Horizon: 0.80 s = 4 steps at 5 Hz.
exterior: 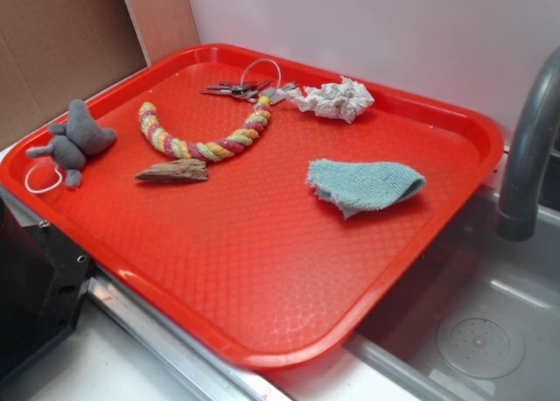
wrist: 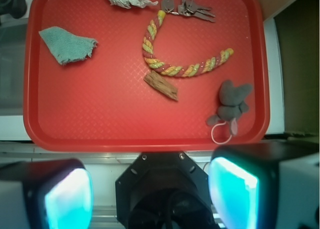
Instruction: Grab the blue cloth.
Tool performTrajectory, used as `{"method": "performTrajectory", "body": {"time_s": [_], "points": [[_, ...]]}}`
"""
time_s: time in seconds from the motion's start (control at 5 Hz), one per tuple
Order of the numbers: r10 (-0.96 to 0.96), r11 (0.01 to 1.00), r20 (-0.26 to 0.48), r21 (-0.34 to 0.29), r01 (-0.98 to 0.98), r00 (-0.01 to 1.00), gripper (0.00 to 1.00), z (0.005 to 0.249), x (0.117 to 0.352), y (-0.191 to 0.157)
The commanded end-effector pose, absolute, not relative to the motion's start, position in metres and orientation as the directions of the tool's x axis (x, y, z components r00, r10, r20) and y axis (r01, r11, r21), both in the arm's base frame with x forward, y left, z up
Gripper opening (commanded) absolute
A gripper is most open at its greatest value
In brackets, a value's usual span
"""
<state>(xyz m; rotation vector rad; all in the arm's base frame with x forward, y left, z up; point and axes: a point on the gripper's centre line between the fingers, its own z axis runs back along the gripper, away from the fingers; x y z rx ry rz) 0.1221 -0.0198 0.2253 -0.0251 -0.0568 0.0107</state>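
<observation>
Cloth [exterior: 365,184], teal-blue and folded, lies alone on the red tray [exterior: 262,278], at about ten o'clock in the wrist view. Gripper [wrist: 150,194] hangs off the tray's six o'clock edge, fingers [wrist: 67,199] spread and empty, well apart from the cloth.

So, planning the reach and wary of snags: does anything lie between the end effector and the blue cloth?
No. In the wrist view, only bare red tray separates the open end effector from the blue cloth.
</observation>
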Motion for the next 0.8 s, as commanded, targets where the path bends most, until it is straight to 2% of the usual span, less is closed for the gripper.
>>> {"method": "performTrajectory", "body": {"time_s": [0.0,0.4,0.6], "points": [[0.03,0.999,0.09,-0.028,-0.028,0.995,1.0,0.229,0.125,-0.019],[0.021,1.0,0.109,-0.022,-0.019,0.994,1.0,0.218,0.139,-0.022],[-0.01,0.999,0.125,-0.039,0.015,0.992,1.0,0.204,0.159,-0.023]]}}
